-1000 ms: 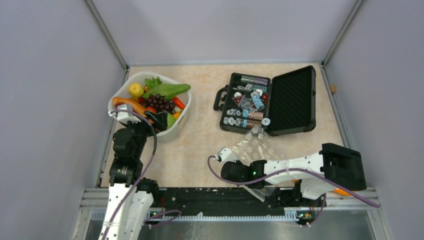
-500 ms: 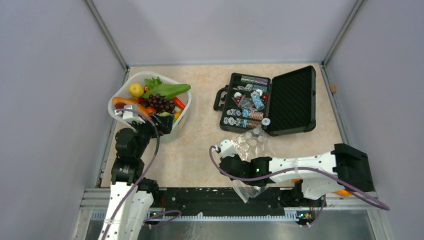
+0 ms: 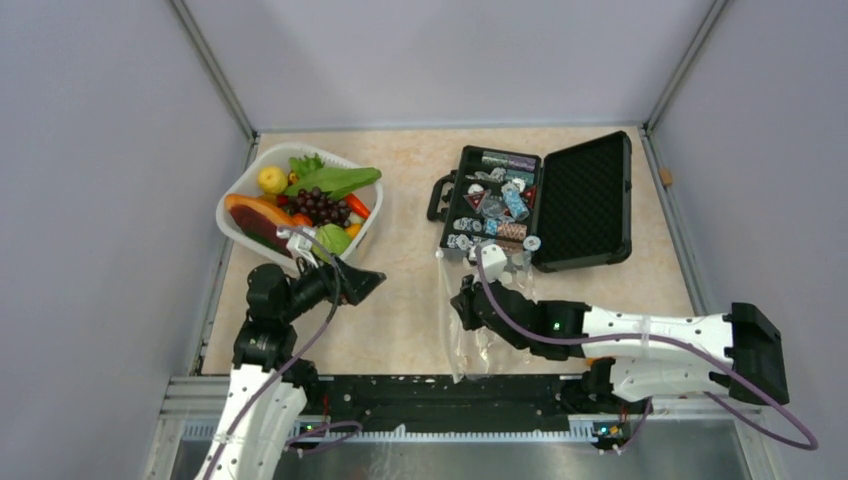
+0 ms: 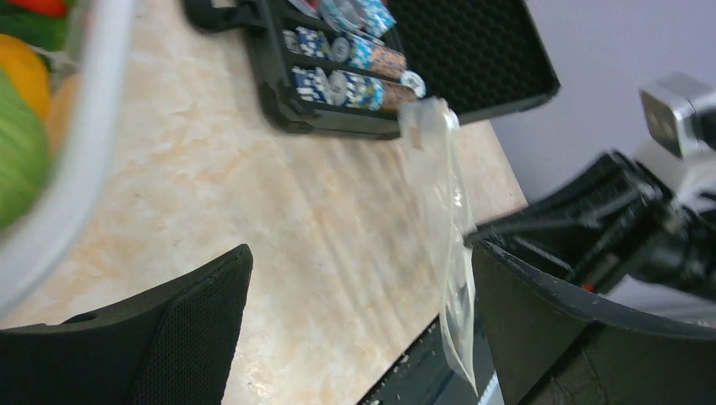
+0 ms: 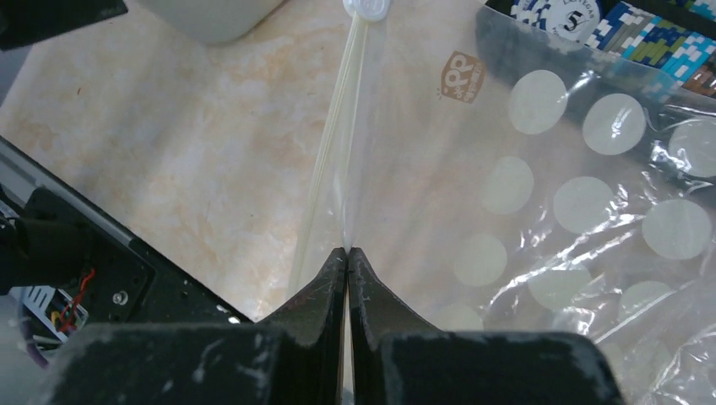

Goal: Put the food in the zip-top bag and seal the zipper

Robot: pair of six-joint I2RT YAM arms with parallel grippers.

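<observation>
Item under inspection: the clear, floppy zip-top bag printed with pale round dots [image 5: 583,211]. It is held up off the beige marbled table [image 3: 400,290] near the front centre. One end is close to the near edge. The other reaches the open black hard case of trinkets [image 3: 585,200].

The zipper, a thin whitish press strip along the mouth edge [image 5: 338,160], has its long axis running from the near edge away toward the case. It appears pressed together along its visible length.

Right fingers [image 5: 317,291]: closed tight on the zipper about midway along it, with no gap between them.

Left fingers [image 4: 198,312]: spread wide and holding nothing. They are turned toward the bag, which lies to their right and shows them its thin edge. They stand apart from it.

The food, small colourful toy fruits and vegetables [image 3: 318,205], all lies in the white plastic basket [image 3: 300,147] at the far left. The basket is just behind the left fingers and well apart from the bag. None is in the bag.

Judgement: the left arm is far nearer the food, and the right arm is taken up holding the bag. The mouth must be parted before any piece can enter. The left fingers would have to close across the strip's thin edge, at right angles to its long axis.
</observation>
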